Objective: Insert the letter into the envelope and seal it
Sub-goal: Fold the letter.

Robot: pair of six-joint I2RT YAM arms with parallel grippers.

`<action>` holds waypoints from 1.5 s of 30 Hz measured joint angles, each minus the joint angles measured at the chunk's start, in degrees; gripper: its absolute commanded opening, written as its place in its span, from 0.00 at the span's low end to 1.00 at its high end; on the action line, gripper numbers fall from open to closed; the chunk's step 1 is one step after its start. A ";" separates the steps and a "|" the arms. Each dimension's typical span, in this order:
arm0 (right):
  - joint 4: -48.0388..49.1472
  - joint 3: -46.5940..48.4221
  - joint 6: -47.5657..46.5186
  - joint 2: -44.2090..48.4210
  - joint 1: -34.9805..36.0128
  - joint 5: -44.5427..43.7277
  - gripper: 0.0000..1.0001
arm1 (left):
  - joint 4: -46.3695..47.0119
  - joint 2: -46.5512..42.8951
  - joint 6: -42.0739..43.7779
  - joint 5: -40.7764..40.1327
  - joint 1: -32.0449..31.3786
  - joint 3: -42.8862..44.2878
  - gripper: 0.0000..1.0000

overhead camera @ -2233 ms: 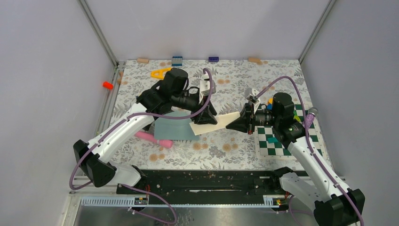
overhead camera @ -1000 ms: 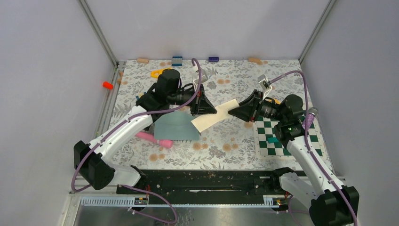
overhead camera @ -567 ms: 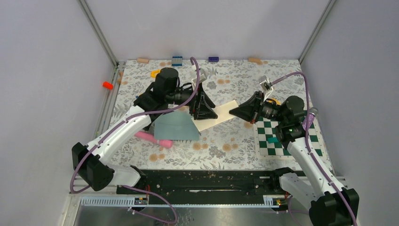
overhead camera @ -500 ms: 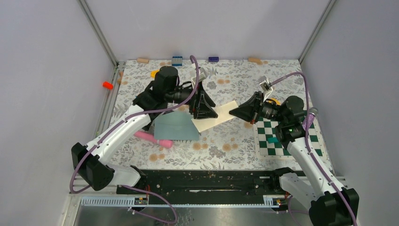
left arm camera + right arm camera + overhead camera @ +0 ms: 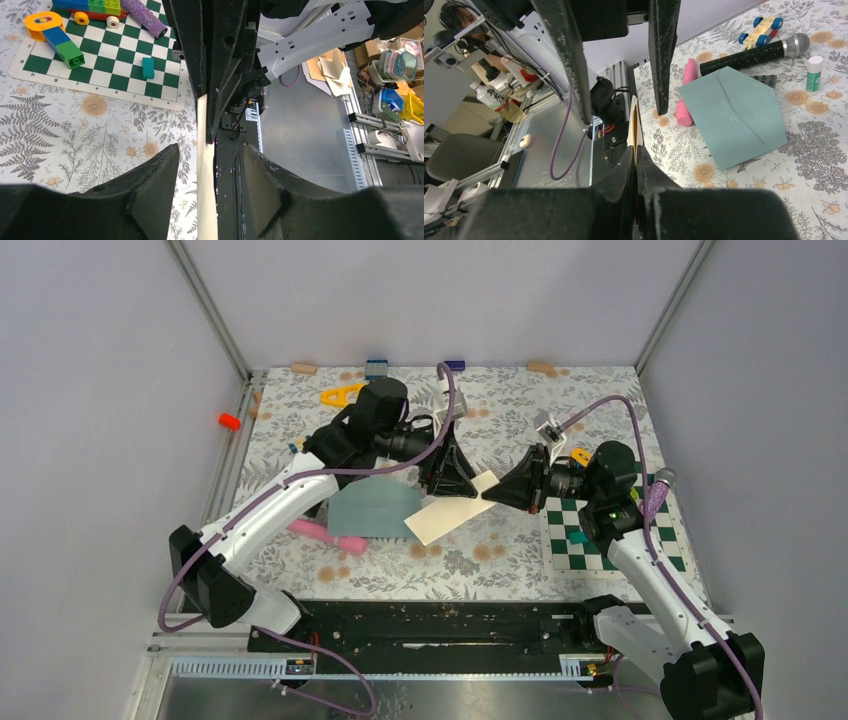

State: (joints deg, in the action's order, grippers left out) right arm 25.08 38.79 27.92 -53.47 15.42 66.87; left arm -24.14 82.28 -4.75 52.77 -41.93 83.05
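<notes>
Hand-over of the letter [image 5: 447,516], seen from above. Your right gripper [image 5: 487,493] now has its fingers pressed together on the upper right corner of this cream sheet and holds it at a slant off the bench [image 5: 500,410]. A second ago those fingers stood apart. Your left gripper [image 5: 458,485], which was clamped on the sheet a second ago, has let go. Its fingers are apart, one on each side of the sheet's thin edge, as the left wrist view shows.

The letter's lower corner reaches just to the right edge of the envelope [image 5: 368,510]. The teal-grey envelope lies flat on the bench, partly under your left arm, with nothing gripping it.

The swap seems to leave the right arm carrying the letter alone and let the left gripper take a new hold on it. The letter is not yet inside, and sealing has not begun.
</notes>
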 measured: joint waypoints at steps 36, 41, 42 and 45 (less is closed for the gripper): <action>-6.62 2.25 -6.21 5.42 -2.97 -1.46 0.00 | -6.25 0.15 8.87 -0.11 -0.87 0.57 0.15; -6.62 3.63 -5.77 6.08 -4.63 -1.42 0.00 | -7.52 -0.52 10.80 -0.13 -0.87 0.55 0.18; -6.62 3.89 -5.62 6.38 -5.05 -1.42 0.00 | -7.82 -0.70 11.21 -0.13 -0.87 0.55 0.18; -6.88 4.90 -5.57 7.19 -6.01 -1.36 0.00 | -8.85 -1.16 12.41 -0.15 -0.87 0.55 0.18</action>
State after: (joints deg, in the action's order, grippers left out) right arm 18.20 43.68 22.35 -46.28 9.41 65.52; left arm -32.99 81.12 7.66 52.62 -42.81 83.59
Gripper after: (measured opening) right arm 0.019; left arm 0.175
